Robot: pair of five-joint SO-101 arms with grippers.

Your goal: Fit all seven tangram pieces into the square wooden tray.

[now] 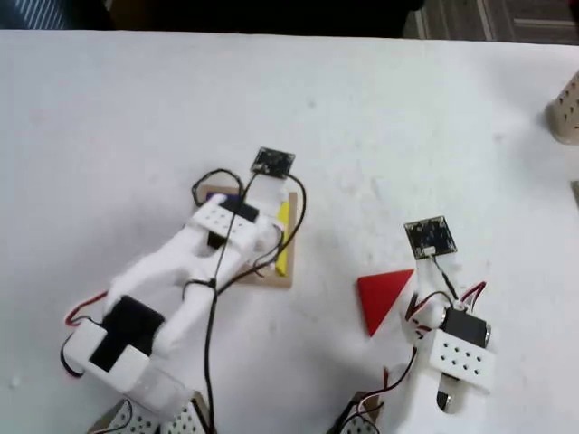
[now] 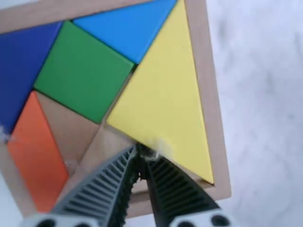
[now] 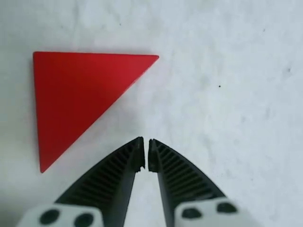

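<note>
Left hand [image 2: 139,158] is pinched shut w/ nothing held, tips at the edge of the yellow triangle [image 2: 165,104] inside the tray [image 2: 208,94]. Right hand [image 3: 146,153] (also closed, empty) hangs over the surface [image 3: 236,71] just beside the red triangle [image 3: 75,94].

The desk [image 1: 407,117] is a white surface with a faintly mottled finish. The square wooden tray [image 1: 274,278] lies flat on it, left of the middle, with pale wooden rims showing along its right and near sides. A red triangle [image 1: 381,297] lies flat on the bare desk to the right of the tray, apart from it, with its square corner turned toward the tray. The bases of the two arms [image 1: 154,411] stand side by side at the near edge. A tan object pierced with small holes [image 1: 565,113] sits at the far right edge.
</note>
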